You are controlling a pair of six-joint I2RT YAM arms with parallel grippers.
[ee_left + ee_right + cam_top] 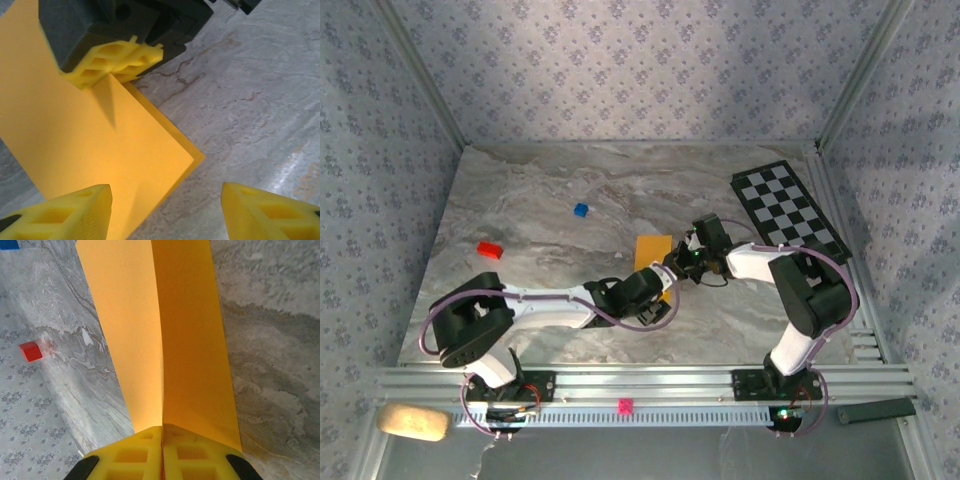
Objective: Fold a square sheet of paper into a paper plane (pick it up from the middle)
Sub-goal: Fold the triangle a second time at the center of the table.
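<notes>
Folded orange sheet (pixel 165 340) inside the right pincer (pixel 162 440); left pincer (pixel 167 202) agape nearby

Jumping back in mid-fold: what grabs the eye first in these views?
The bright orange sheet of paper, bent along a lengthwise crease, stands out at the middle of the marble table, with the shut right gripper pinching it at one end of that crease. The left gripper hangs open over the sheet's corner. A black-and-white checkered board lies at the table's far right.
</notes>
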